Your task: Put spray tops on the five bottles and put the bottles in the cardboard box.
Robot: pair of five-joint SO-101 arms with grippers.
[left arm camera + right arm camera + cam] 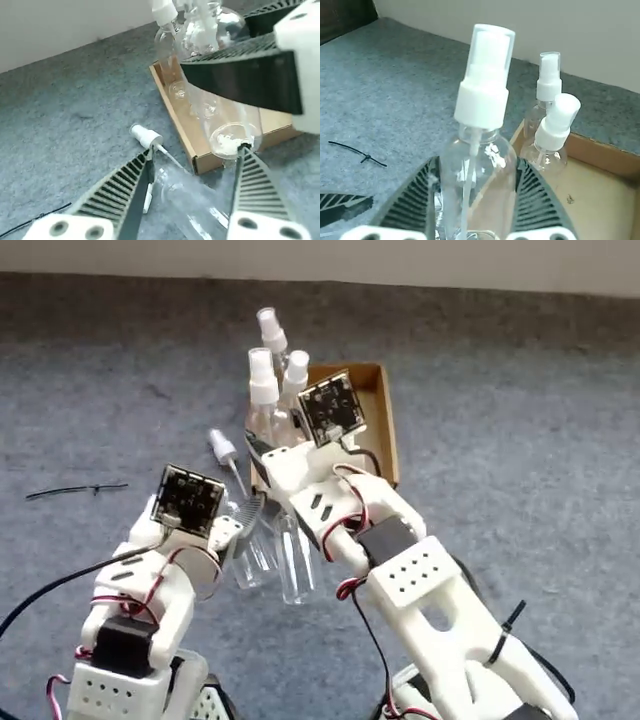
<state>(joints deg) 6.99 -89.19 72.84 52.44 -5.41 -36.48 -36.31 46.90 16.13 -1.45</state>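
My right gripper (272,440) (475,200) is shut on a clear bottle (477,165) (264,415) fitted with a white spray top (484,95), held upright at the left edge of the cardboard box (386,430) (600,155). Just beyond it stand two more capped bottles (547,105) (296,375). My left gripper (196,152) (252,522) is open, low over a topless bottle (195,207) lying on the carpet. A second topless bottle (297,565) lies beside that one. One loose spray top (145,136) (222,448) rests on the carpet by the box.
A black cable tie (75,490) (357,152) lies on the grey carpet to the far left. The right arm's black finger (240,75) and its held bottle (227,120) hang close above my left gripper.
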